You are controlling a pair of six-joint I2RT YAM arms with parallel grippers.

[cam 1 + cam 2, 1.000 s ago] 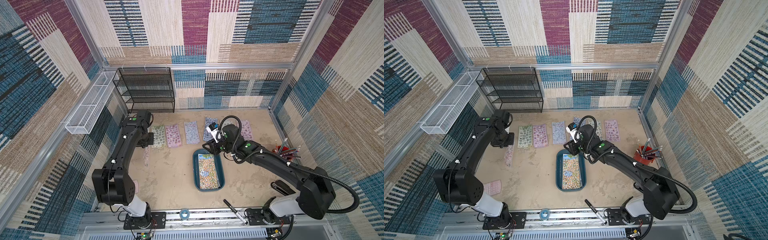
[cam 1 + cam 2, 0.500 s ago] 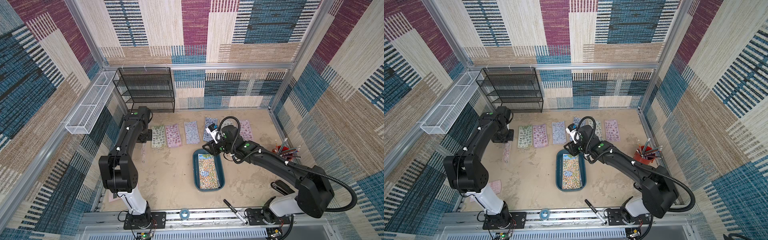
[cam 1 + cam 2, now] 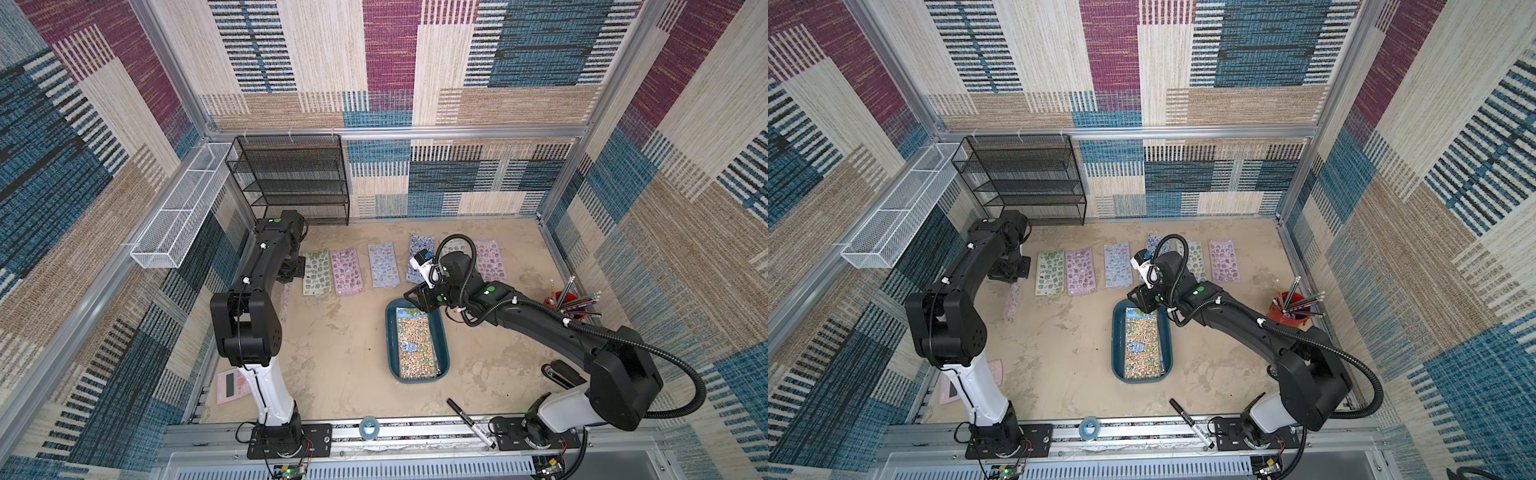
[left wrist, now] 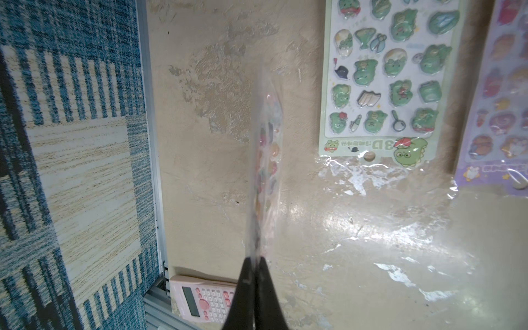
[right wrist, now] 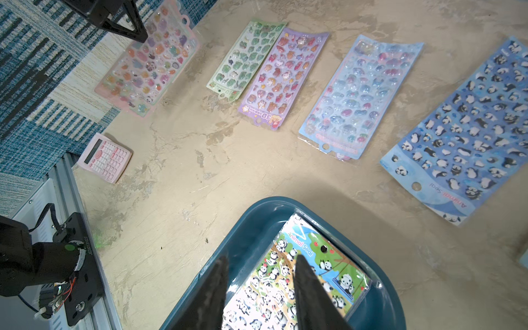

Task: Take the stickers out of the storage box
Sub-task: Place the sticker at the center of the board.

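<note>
Right end effector (image 5: pixel 261 257), apart over the box (image 5: pixel 251 208), could slip off the flat glossy sticker (image 5: pixel 328 271) beneath; left end effector (image 4: pixel 255 261) clamped a sheet (image 4: pixel 267 160).

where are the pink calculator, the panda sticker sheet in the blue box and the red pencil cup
pink calculator (image 5: pixel 110 161): right wrist view, on its keypad
panda sticker sheet (image 5: pixel 334 271): right wrist view, on its printed face near the hanging hole
red pencil cup (image 3: pixel 1278 313): a top view, on its outer wall
</note>
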